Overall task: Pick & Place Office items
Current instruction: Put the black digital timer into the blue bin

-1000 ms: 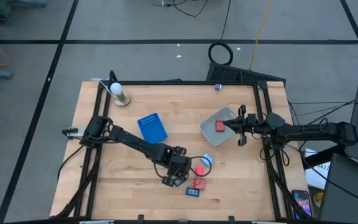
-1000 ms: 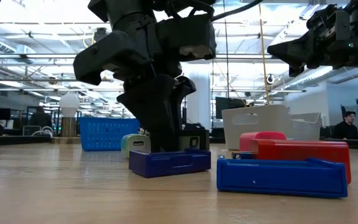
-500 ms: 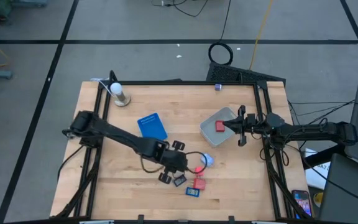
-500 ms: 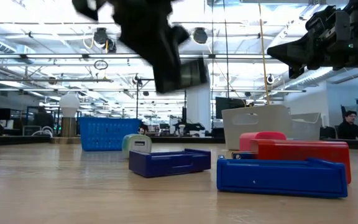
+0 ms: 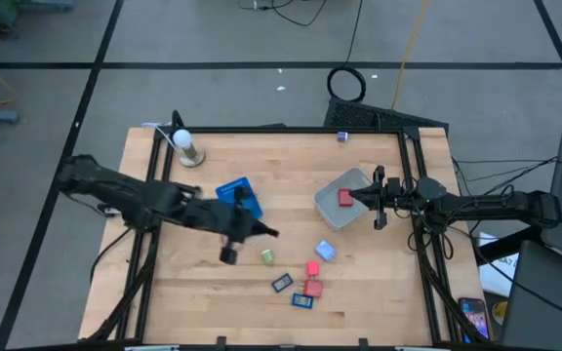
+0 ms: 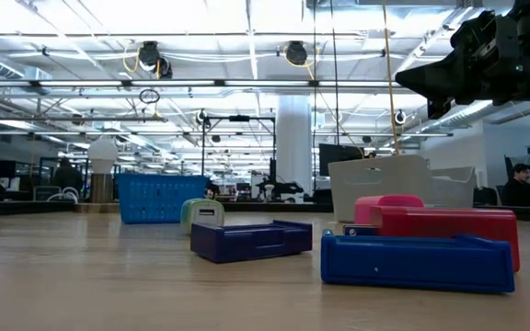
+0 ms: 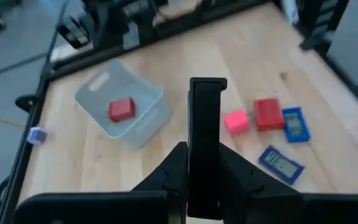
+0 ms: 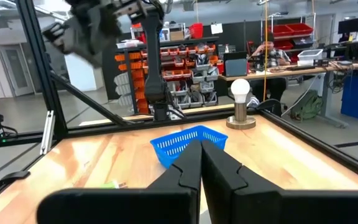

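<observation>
My left gripper (image 5: pixel 263 232) hangs above the table's middle, shut on a dark flat piece (image 7: pixel 206 124), one of the office items. Below it on the wood lie a green bit (image 5: pixel 267 256), a light-blue block (image 5: pixel 325 251), a pink block (image 7: pixel 235 121), a red block (image 7: pixel 267 114) and two dark flat rectangles with blue (image 7: pixel 295 123) (image 7: pixel 281 163). Another red block (image 5: pixel 344 198) lies inside the clear tub (image 5: pixel 332 185). My right gripper (image 5: pixel 355 196) is shut and hovers at the tub's right side, touching nothing. My left gripper pinches the dark flat piece between its two fingers (image 7: pixel 178 167) by its near end (image 7: pixel 205 171). The rest of the piece sticks out past the fingertips along the line of the fingers. The gripper slants down from the table's left, and the piece is lifted clear of the table.
A blue mesh tray (image 5: pixel 240 198) lies left of centre, under the left arm. A lamp with a white bulb (image 5: pixel 185 144) stands at the far left corner. Dark frame rails (image 5: pixel 413 210) run along the table's left and right sides.
My left gripper has risen from the cluster of items and drawn back toward the table's left, tipping from steeply down to a shallower slant. The dark flat piece has come up with it, clear of the table. The green bit now shows where the gripper stood.
</observation>
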`<action>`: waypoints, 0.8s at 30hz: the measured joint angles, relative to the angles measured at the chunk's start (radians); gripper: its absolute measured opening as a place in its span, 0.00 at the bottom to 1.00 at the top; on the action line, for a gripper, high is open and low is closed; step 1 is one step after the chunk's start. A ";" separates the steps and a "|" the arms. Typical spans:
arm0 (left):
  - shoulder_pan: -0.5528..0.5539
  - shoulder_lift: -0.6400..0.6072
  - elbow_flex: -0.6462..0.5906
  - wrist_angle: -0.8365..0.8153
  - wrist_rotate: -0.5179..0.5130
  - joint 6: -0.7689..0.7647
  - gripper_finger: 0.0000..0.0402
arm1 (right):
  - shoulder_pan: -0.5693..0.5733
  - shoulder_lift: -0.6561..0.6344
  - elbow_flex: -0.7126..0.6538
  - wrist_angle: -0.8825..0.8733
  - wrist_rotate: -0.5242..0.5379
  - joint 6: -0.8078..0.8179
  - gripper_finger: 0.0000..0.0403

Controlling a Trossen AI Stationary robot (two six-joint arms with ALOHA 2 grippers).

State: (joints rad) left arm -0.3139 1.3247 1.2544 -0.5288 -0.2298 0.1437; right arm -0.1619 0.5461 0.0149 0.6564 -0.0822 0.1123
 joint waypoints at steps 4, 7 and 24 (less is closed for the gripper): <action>-0.003 -0.170 -0.170 0.161 0.002 -0.032 0.13 | 0.000 0.001 0.000 -0.003 0.000 0.000 0.00; -0.006 -0.295 -0.308 0.278 -0.019 -0.060 0.16 | 0.000 0.001 0.000 -0.003 0.001 0.000 0.01; -0.087 -0.789 -0.846 0.554 -0.315 -0.127 0.15 | 0.000 0.003 0.000 -0.002 0.003 0.000 0.00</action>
State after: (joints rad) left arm -0.4011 0.5354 0.4082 0.0257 -0.5448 0.0162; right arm -0.1619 0.5495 0.0151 0.6540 -0.0795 0.1123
